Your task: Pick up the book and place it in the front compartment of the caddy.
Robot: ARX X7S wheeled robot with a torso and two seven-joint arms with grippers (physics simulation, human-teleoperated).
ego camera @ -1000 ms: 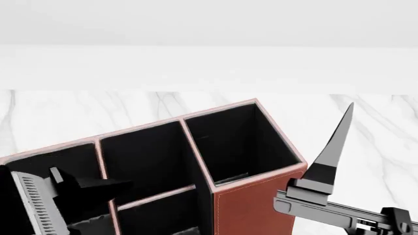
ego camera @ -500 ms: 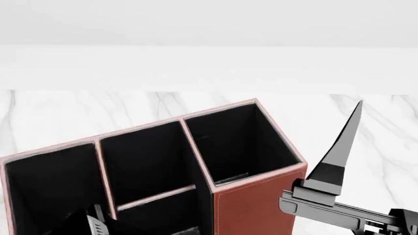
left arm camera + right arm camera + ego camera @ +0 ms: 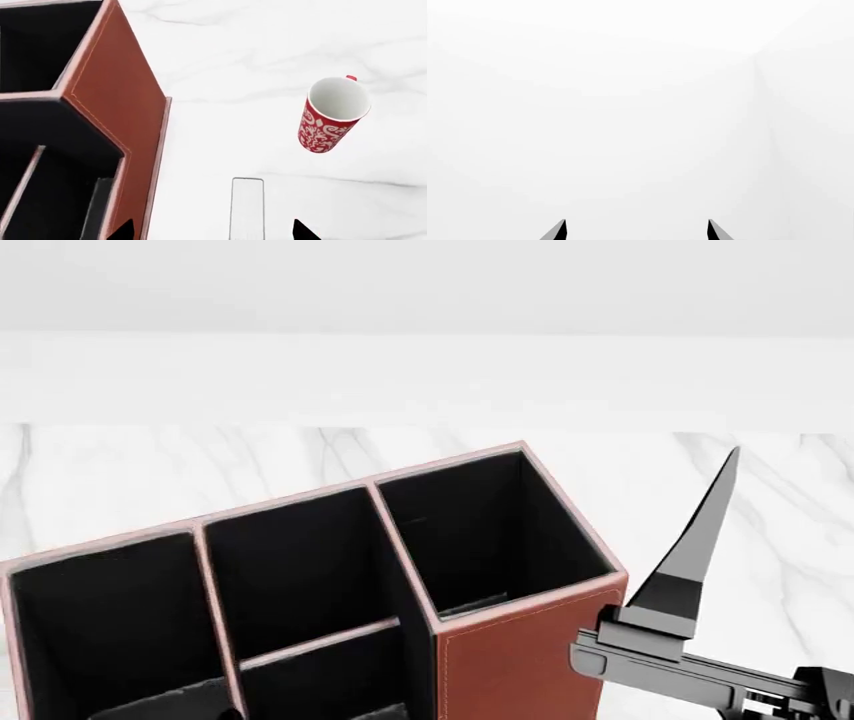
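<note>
White marble table point(image 3: 160, 470) under blank white walls; both hands point(image 3: 213, 232) point(image 3: 637, 231) spread, empty.

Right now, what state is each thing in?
caddy: upright, open-topped.
book: apparently the slim pale-topped block standing on the table beside the caddy, unheld.
mug: upright, empty.
left gripper: open, empty.
right gripper: open, empty.

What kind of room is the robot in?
Probably a kitchen or desk counter, though it's a simulated one: a white marble countertop, a red-and-white patterned mug, a leather-look caddy, plain white walls behind.
</note>
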